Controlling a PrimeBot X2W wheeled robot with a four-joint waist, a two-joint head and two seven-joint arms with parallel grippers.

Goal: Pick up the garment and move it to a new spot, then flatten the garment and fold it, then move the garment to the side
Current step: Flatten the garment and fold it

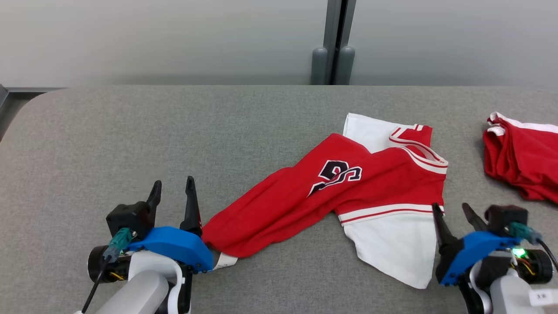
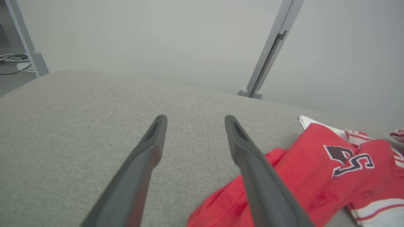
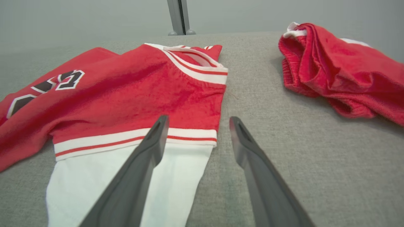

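A red and white garment [image 1: 348, 187] with dark lettering lies stretched and partly twisted across the grey table, its red hem end reaching toward the lower left. My left gripper [image 1: 173, 186] stands open at the front left, just left of that hem end, with nothing between its fingers. In the left wrist view the garment [image 2: 315, 176] lies to the right of my open left gripper [image 2: 195, 121]. My right gripper [image 1: 451, 210] is open at the front right, beside the garment's white sleeve. The right wrist view shows the garment [image 3: 132, 94] ahead of the open right gripper [image 3: 198, 121].
A second red garment [image 1: 523, 159] lies bunched at the table's right edge, also seen as a red garment [image 3: 334, 69] in the right wrist view. A grey post [image 1: 333, 48] stands behind the grey table [image 1: 130, 131]. Free table surface stretches to the left and back.
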